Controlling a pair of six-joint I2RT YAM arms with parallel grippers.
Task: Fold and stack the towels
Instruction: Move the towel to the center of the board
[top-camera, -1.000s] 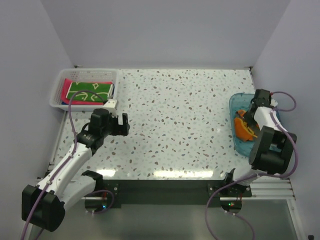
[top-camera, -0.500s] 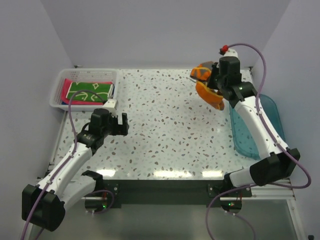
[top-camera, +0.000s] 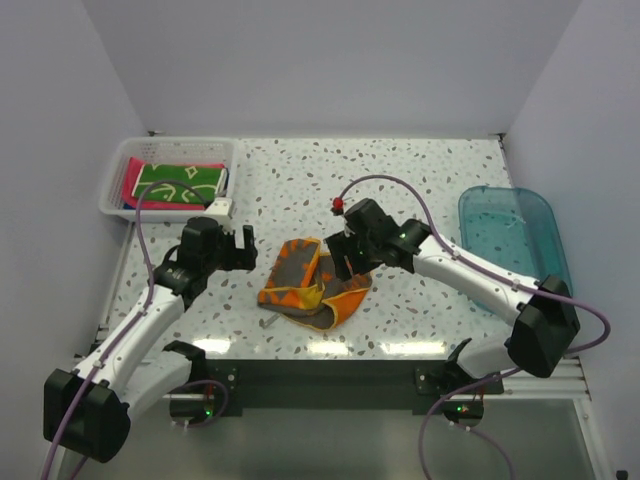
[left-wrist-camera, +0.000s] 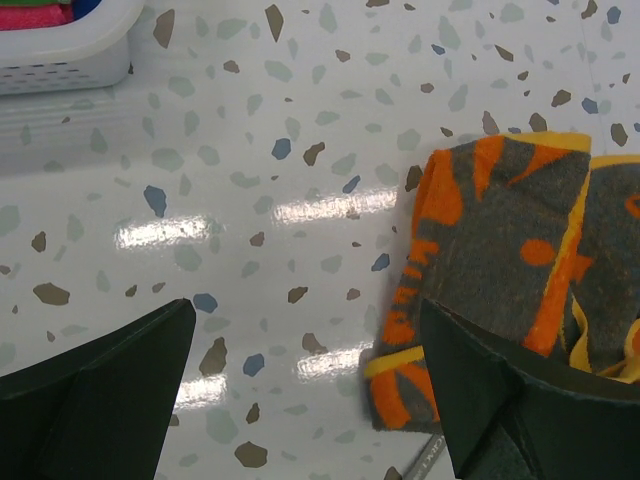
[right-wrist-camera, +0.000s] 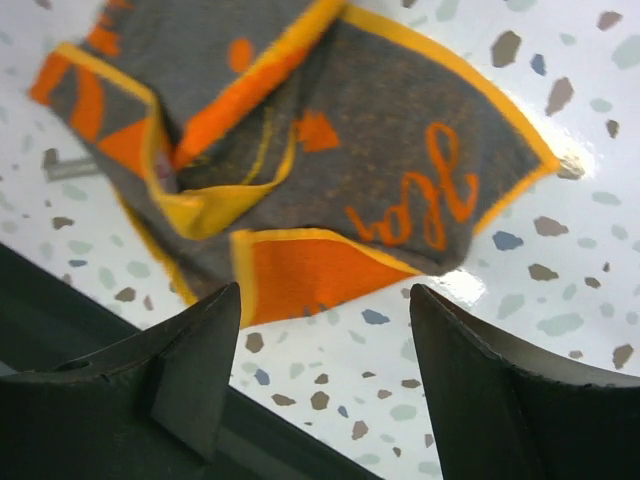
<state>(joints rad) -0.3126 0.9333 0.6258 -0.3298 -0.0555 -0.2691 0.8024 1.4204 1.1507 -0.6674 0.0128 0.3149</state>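
Observation:
A dark grey towel (top-camera: 300, 285) with orange and yellow trim lies crumpled and partly folded over itself on the table, near the front middle. In the right wrist view the towel (right-wrist-camera: 400, 180) shows orange lettering. My right gripper (top-camera: 345, 262) hangs open just above its right side, and the right gripper (right-wrist-camera: 325, 300) holds nothing. My left gripper (top-camera: 243, 250) is open to the left of the towel, apart from it. In the left wrist view the towel (left-wrist-camera: 500, 250) lies by the right finger of the left gripper (left-wrist-camera: 305, 320). A green patterned towel (top-camera: 180, 183) lies on a pink towel (top-camera: 130, 180) in the basket.
The white slotted basket (top-camera: 118, 195) stands at the back left, and its corner (left-wrist-camera: 60, 50) shows in the left wrist view. A clear blue plastic tub (top-camera: 505, 240) sits at the right edge. Walls close in the table on three sides.
My right arm swung from the blue tub to the table's middle with the grey towel. It has opened, and the towel now lies on the table. The left arm stayed put.

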